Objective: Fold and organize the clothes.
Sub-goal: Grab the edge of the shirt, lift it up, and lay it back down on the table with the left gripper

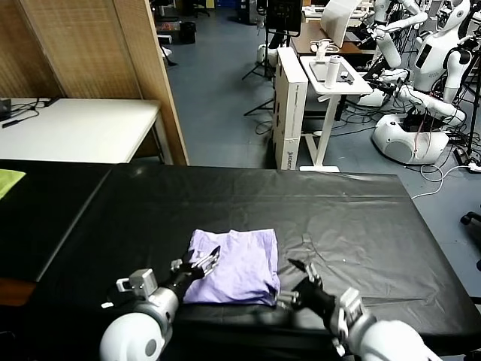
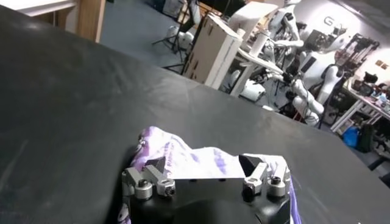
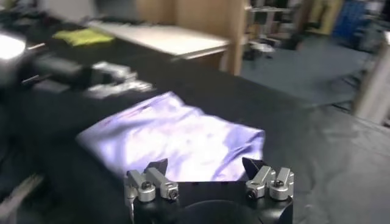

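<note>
The lavender T-shirt (image 1: 234, 265) lies folded into a compact rectangle on the black surface (image 1: 353, 218), near its front edge. The left tool (image 1: 204, 262) stands open over the shirt's left edge, fingers spread with nothing between them. The right tool (image 1: 303, 277) is open too, empty, just beside the shirt's right front corner

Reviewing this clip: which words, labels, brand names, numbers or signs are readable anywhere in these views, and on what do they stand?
None can be read.
White upright box behind the table: small dark vertical lettering near its lower edge, too small to read.
Far wall in the left wrist view: grey letters, blurred, not readable.
Lavender T-shirt: no lettering visible; purple-and-white markings show in the left wrist view only.
</note>
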